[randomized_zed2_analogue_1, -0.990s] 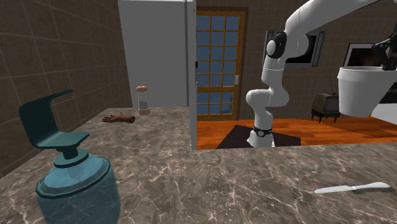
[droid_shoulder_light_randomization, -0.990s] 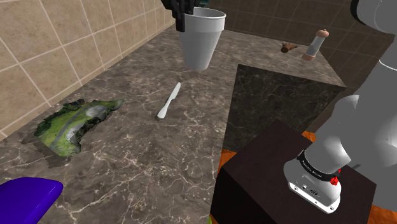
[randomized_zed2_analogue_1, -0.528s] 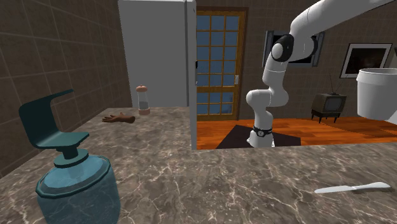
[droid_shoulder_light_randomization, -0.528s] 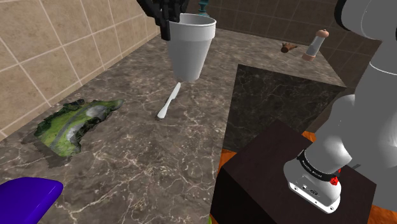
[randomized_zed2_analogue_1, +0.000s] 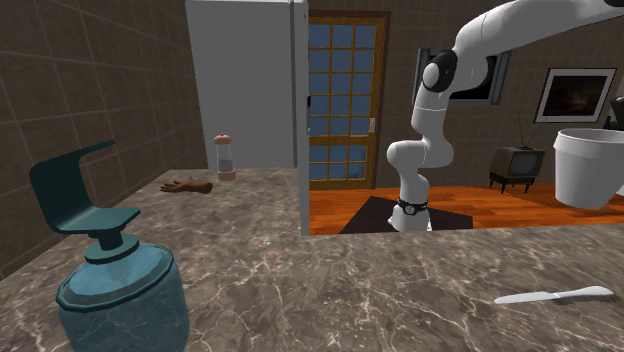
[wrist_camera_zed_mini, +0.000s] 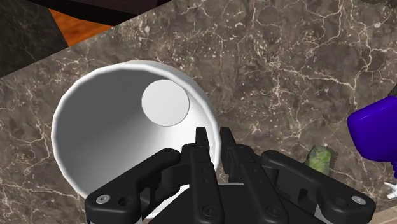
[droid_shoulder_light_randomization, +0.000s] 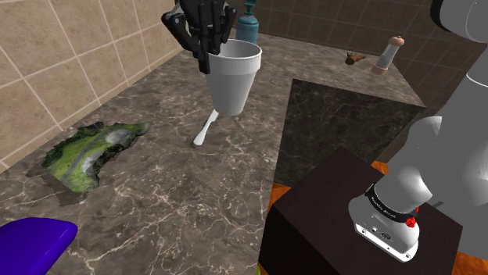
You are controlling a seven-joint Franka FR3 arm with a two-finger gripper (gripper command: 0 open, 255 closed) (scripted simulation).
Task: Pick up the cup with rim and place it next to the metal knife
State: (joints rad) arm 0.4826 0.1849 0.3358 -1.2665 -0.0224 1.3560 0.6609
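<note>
White cup [droid_shoulder_light_randomization: 232,78] is upright, in the air over the marbled counter [droid_shoulder_light_randomization: 156,203], pinched at its rim by the black gripper [droid_shoulder_light_randomization: 208,56]; the fingers are narrow, clamped across the cup wall. In the shoulder view the cup base hangs just above the far end of the pale knife [droid_shoulder_light_randomization: 206,127], which lies flat on the counter. A teal soap dispenser [randomized_zed2_analogue_1: 120,290] stands well apart.

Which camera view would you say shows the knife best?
The second exterior view: the whole knife lies unobstructed on the counter. In the shoulder view the white cup hides its far end; the wrist view faces the cup.
</note>
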